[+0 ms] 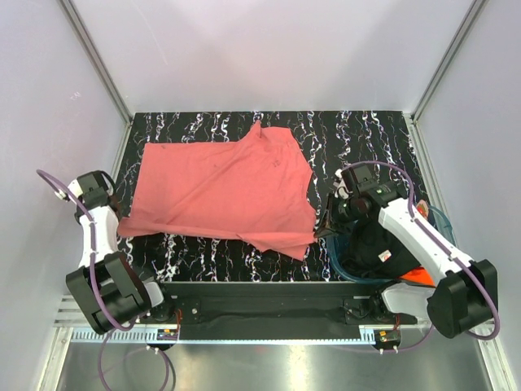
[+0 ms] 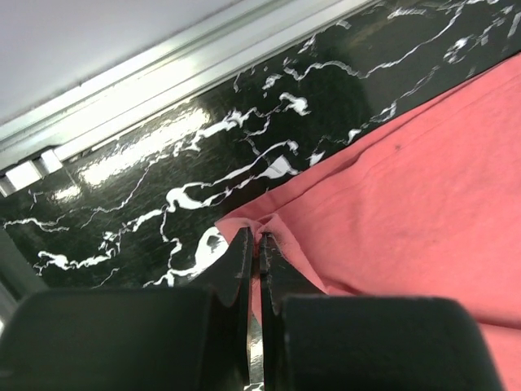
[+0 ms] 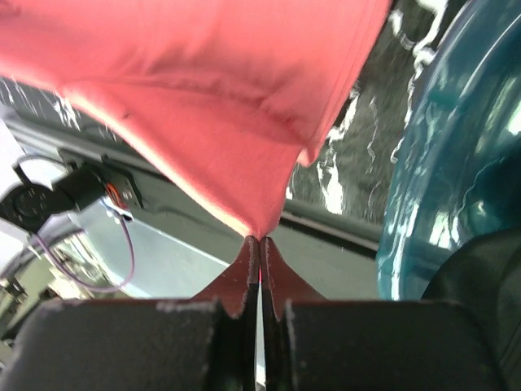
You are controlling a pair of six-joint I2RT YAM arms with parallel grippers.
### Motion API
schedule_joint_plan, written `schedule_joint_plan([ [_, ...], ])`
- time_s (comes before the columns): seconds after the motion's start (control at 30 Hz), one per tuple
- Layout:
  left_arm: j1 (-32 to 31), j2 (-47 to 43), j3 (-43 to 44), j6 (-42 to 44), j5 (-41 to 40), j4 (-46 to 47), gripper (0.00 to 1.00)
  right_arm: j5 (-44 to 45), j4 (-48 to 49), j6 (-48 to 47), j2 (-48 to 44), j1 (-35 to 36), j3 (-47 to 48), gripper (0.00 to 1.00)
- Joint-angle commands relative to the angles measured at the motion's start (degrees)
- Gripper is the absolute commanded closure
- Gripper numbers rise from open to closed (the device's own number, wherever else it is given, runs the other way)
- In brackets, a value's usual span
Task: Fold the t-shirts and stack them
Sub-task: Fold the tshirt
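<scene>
Pinching both near corners is where it's at: left hand [image 2: 259,242] is clamped shut on the salmon-red t-shirt [image 1: 220,187] at its near-left corner, and right hand [image 3: 259,242] is shut on the near-right one, held up a little. I'd move both together with the hem taut, so the fold lands straight. The shirt's spread flat across the black marbled surface [image 1: 358,138]. The teal basket [image 3: 440,147], holding a black t-shirt [image 1: 376,244], sits to the right. Plain white walls box everything in.

We see 1 t-shirt [image 1: 220,187] spread on the table [image 1: 358,138] from left edge past middle; the basket [image 1: 336,265] sits at the near right corner, other t-shirts [image 1: 374,244] inside.
</scene>
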Motion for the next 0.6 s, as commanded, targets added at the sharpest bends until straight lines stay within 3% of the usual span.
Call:
schedule_joint_plan([
  [0.0, 0.25, -1.28, -2.97, -0.07, -1.5, -0.84, 1.0, 0.06, -3.73, -0.24, -3.93, 2.14, 0.17, 1.0],
  [0.13, 0.25, -4.09, -4.13, 1.94, 1.74, -0.31, 1.0, 3.49, -6.47, -0.15, -7.19, 2.15, 4.98, 1.0],
  [0.3, -0.89, -4.89, -0.44, 2.74, 5.26, -0.22, 1.0, 13.95, -8.41, -4.1, -1.5, -1.0, 18.34, 1.0],
  [0.4, -2.56, -4.8, 3.07, 2.13, 8.16, 1.61, 1.0, 12.14, -5.26, -6.65, 7.71, -6.36, 27.13, 1.0],
  [0.57, -7.83, -3.75, 13.16, 0.63, 12.64, 5.21, 1.0, 13.09, -3.31, -7.54, 22.22, -12.53, 52.69, 1.0],
])
